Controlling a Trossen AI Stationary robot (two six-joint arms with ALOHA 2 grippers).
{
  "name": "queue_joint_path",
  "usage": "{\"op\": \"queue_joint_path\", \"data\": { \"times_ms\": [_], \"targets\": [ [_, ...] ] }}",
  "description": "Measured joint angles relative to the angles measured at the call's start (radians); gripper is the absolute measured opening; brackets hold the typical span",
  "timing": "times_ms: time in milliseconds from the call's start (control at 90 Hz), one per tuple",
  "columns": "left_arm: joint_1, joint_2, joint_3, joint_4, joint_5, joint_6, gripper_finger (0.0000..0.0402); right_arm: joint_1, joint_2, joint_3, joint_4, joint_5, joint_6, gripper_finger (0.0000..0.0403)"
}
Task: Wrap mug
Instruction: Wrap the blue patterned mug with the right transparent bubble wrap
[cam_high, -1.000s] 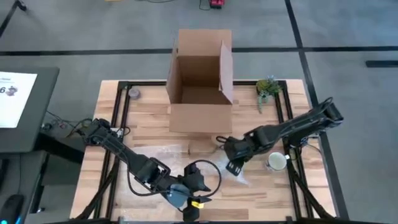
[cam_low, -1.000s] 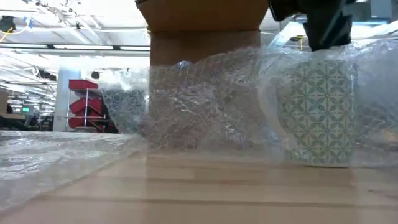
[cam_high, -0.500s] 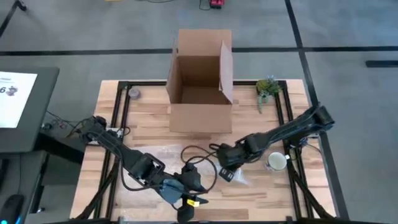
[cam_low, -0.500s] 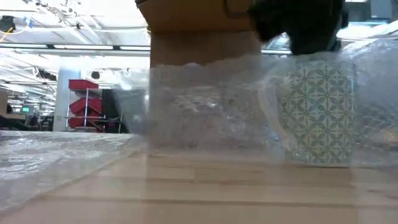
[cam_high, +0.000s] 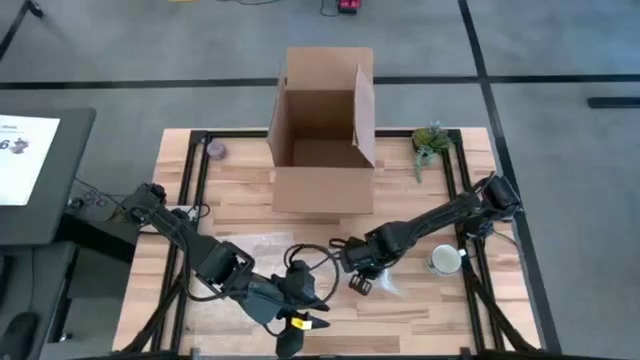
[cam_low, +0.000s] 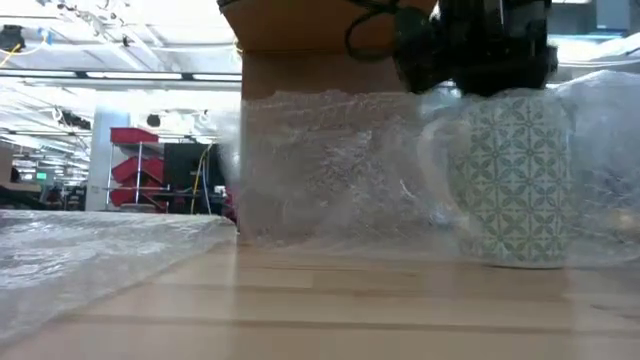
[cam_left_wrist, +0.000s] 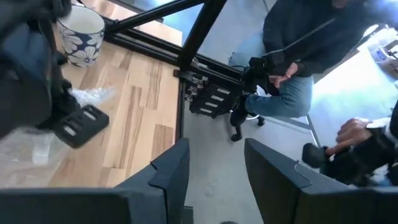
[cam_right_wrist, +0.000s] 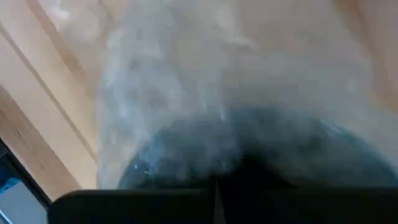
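The mug shows hazily through bubble wrap. The right wrist view is a blur of wrap. A person is cut off above the shoulders.

A white mug with a dark blue flower pattern is stood upright near the table's right edge. Clear bubble wrap is spread crumpled beside it.

a "6" on the screen (all else unreadable).

Two dark jointed arms, looping black cables
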Motion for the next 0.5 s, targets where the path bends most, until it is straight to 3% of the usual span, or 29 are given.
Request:
{"op": "queue_joint_path", "data": {
  "times_ms": [144, 300, 500],
  "targets": [
    [-0.004, -0.001, 0.0, -0.016, -0.001, -0.003, 0.0133, 0.0, -0.09, 0.075, -0.105, -0.006, 0.04, 0.0],
    [-0.007, -0.002, 0.0, -0.024, -0.002, -0.008, 0.0133, 0.025, -0.138, 0.089, -0.057, -0.008, 0.057, 0.0],
    [-0.008, -0.002, 0.0, -0.024, -0.002, -0.008, 0.0133, 0.041, -0.036, 0.088, -0.059, 0.029, 0.031, 0.0]
  ]
}}
